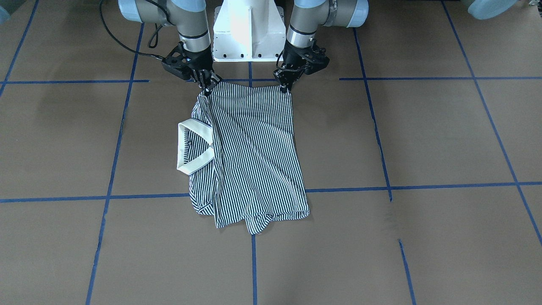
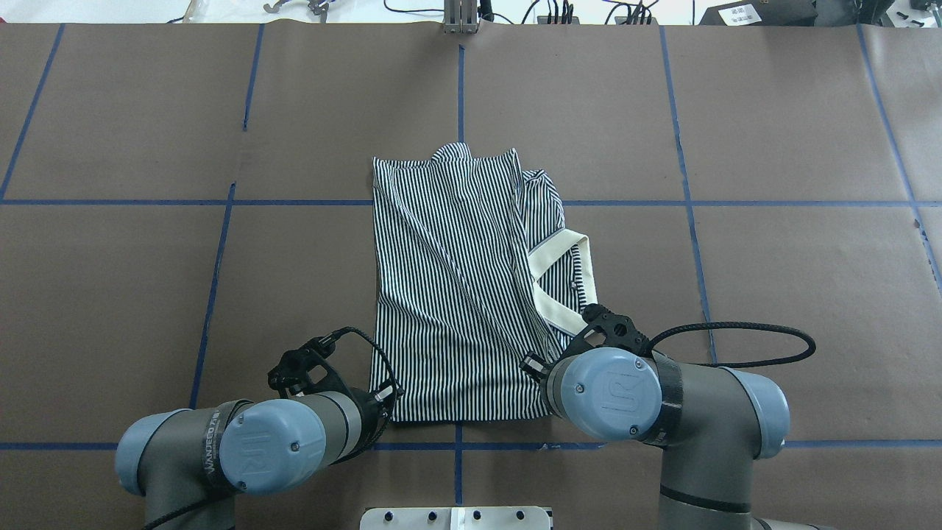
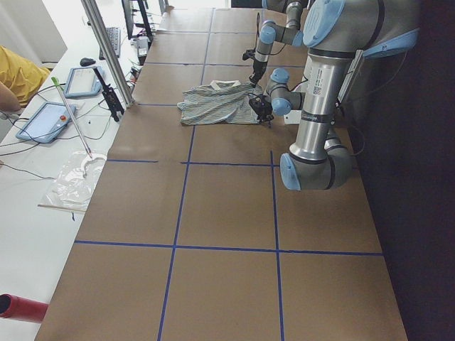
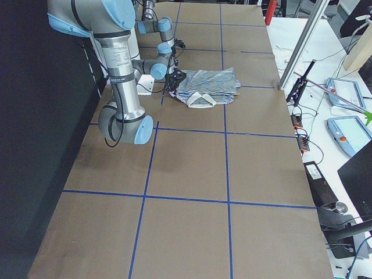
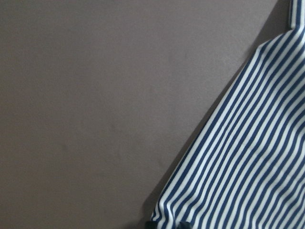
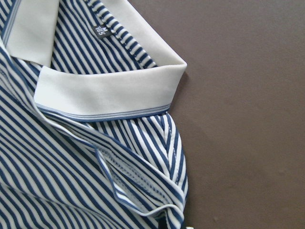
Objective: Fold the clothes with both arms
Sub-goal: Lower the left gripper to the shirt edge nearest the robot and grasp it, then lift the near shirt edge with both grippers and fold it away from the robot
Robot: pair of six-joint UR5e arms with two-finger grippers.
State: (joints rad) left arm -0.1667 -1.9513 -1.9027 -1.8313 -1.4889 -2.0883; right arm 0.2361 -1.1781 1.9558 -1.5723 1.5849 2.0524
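The striped polo shirt lies on the brown table, folded lengthwise, with its cream collar on the robot's right side. It also shows in the overhead view. My left gripper is closing on the shirt's near corner on the left side. That striped edge fills the lower right of the left wrist view. My right gripper is shut on the near corner by the collar, and the collar shows in the upper left of the right wrist view. In the overhead view the right wrist hides its fingers. The near edge runs straight between both grippers.
The white pedestal base stands just behind the grippers. Blue tape lines cross the brown table cover. Tablets and a metal post stand along the operators' side, past the table's far edge.
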